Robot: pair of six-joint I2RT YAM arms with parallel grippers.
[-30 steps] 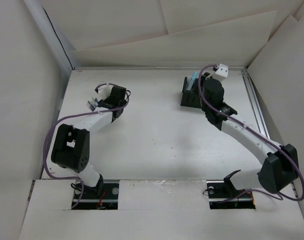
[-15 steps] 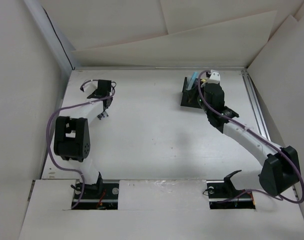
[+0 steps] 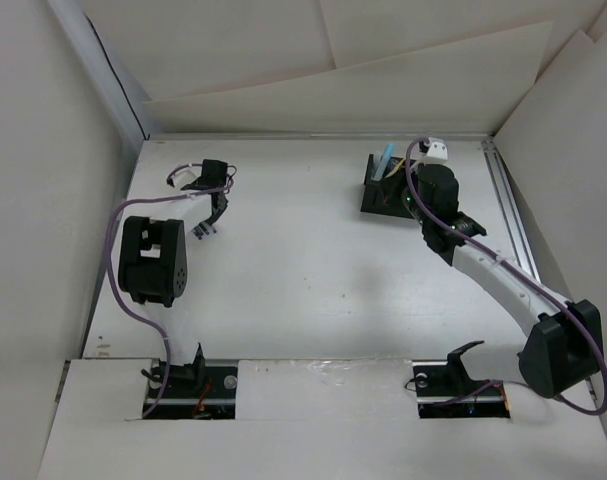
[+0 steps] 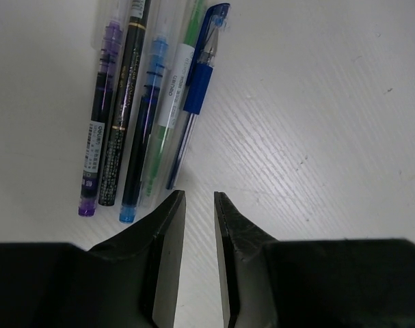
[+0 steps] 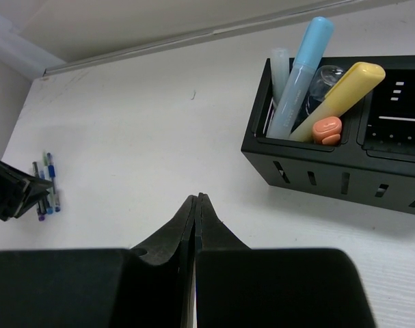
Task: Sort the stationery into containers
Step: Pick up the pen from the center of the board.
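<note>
Just ahead of the left gripper [image 4: 198,197] and a little to its left, five pens [image 4: 144,116] lie side by side in a tight row on the white tabletop [image 3: 303,270]. They are a purple pen [image 4: 98,130], a black pen [image 4: 122,116] with gold lettering, a blue pen [image 4: 144,143], a green pen [image 4: 167,130] and a blue ballpoint [image 4: 197,89] with a ribbed grip. The ballpoint slants so that its back end is the nearest point to the gripper. This gripper's jaws stand a narrow gap apart with only bare tabletop showing between them, and they touch no pen.

Ahead of the right gripper [image 5: 195,198] and off to its right stands the black organizer box [image 5: 316,174] with slotted sides. The compartment nearer the gripper holds a light blue marker [image 5: 299,75], a yellow highlighter [image 5: 340,92], a pale translucent pen [image 5: 280,72] and a small orange piece [image 5: 326,128], all leaning. Only part of the other compartment shows, and I cannot tell what is in it. The right gripper's fingers are pressed together, holding nothing.

The tabletop is faintly grained and marked with a few small specks. Cream panels [image 3: 383,80] close it in behind and at both sides, and a metal rail [image 3: 508,210] runs along its right edge.
</note>
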